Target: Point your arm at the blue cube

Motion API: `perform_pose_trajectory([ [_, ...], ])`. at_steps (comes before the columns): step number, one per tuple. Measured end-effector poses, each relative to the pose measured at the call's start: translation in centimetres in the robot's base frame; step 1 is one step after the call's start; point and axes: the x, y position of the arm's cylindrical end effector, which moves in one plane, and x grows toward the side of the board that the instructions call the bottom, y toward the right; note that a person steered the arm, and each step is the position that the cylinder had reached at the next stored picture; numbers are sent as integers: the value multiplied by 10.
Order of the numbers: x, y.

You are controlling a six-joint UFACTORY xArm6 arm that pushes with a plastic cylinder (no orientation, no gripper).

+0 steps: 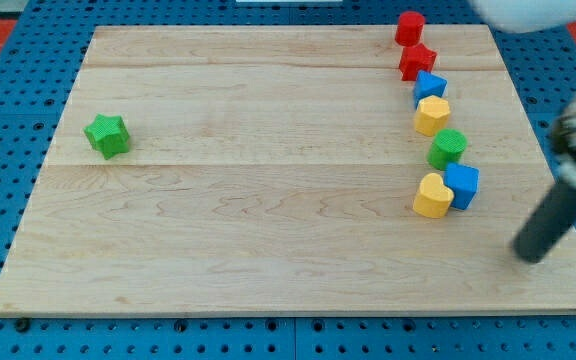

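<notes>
Near the view's right edge, my tip (529, 256) rested on the wooden board (268, 200), well apart from the blue cube (462, 185), which sat up and to the view's left, touching a yellow heart-shaped block (432, 196). No pincer existed on this rod, so nothing opened or closed. The approach looked underway; next I judged a short slide toward the cube, stopping short of the green cylinder (448, 148) above it.
</notes>
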Motion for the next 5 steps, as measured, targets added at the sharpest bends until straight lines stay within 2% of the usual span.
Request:
perform_pose_trajectory([
  [1, -35, -3],
  [2, -38, -21],
  [5, -47, -23],
])
